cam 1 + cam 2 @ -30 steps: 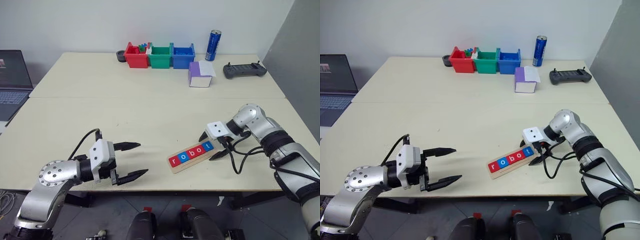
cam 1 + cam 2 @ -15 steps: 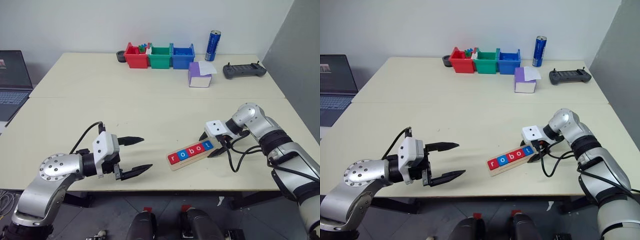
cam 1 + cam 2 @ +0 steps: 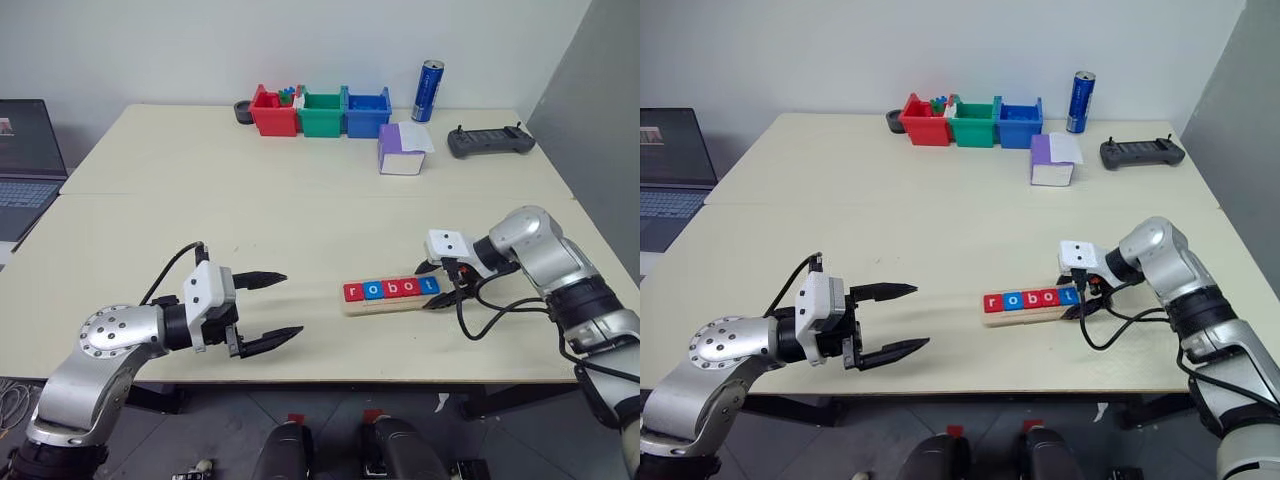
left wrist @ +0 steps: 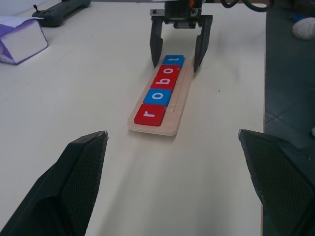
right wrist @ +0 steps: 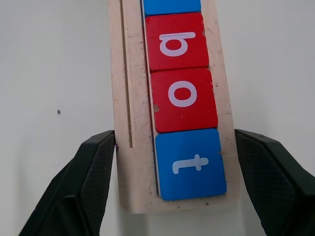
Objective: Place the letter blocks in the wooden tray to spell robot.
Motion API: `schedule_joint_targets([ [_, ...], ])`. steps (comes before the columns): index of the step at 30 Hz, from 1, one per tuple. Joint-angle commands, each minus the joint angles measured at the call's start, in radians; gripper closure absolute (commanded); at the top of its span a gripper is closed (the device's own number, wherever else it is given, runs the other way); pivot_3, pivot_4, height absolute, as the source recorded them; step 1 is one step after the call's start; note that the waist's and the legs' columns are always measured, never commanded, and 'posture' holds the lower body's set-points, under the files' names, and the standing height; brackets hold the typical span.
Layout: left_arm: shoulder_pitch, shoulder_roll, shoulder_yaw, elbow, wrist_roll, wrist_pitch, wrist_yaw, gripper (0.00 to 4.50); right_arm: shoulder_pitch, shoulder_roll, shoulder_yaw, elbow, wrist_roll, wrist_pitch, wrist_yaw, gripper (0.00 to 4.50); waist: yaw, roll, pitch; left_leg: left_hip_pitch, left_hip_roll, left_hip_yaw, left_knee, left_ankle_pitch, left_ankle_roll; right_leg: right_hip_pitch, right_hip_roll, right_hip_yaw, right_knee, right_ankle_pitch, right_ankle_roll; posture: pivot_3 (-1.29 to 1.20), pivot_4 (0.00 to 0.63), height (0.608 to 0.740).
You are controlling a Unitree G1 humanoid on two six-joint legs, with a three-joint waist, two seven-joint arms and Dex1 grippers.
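The wooden tray [image 3: 392,297] is seen lying near the front edge of the cream table [image 3: 300,190], its "t" end set between the right gripper [image 3: 432,285] fingers, which straddle it and press its 2 sides. The 5 letter blocks [image 5: 183,100], glossy red and blue squares, are lined up in it spelling "robot". The left gripper [image 3: 270,310] is held wide apart, empty, well to the tray's left. A grey partition [image 3: 590,110] is seen at the right.
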Motion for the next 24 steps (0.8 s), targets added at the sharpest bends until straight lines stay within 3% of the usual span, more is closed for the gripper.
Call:
schedule_joint_targets([
  [1,0.005,-0.013,0.005,0.059,0.017,-0.083,-0.043,0.00,0.022,0.014,-0.050,-0.081,-0.003,0.127,-0.104,1.08,-0.003,0.000,0.000,0.000,0.000,0.001,0.000,0.000,0.000,0.000,0.000,0.001,0.000,0.000,0.000,0.00,0.150,0.740],
  [6,0.014,-0.031,-0.002,0.155,0.042,-0.179,-0.093,0.00,0.039,0.043,-0.059,-0.131,-0.007,0.180,-0.199,1.08,-0.003,0.000,0.000,0.000,0.000,0.000,0.000,0.000,0.000,0.000,0.000,0.000,0.001,0.000,0.000,0.00,0.150,0.740],
  [13,0.004,-0.043,-0.014,0.207,0.056,-0.233,-0.119,0.00,0.074,0.013,-0.029,-0.175,-0.001,0.028,-0.157,1.08,-0.001,0.000,0.000,-0.001,0.000,0.000,-0.001,0.000,0.000,-0.001,0.000,-0.001,-0.002,0.000,0.000,0.00,0.150,0.740],
  [24,-0.006,-0.031,-0.022,0.050,0.028,-0.108,-0.043,0.00,0.058,0.001,0.001,-0.162,-0.027,0.005,-0.115,1.08,-0.001,0.000,0.000,-0.001,0.000,0.000,-0.001,0.000,0.000,-0.001,0.000,0.000,-0.002,0.000,0.000,0.00,0.150,0.740],
])
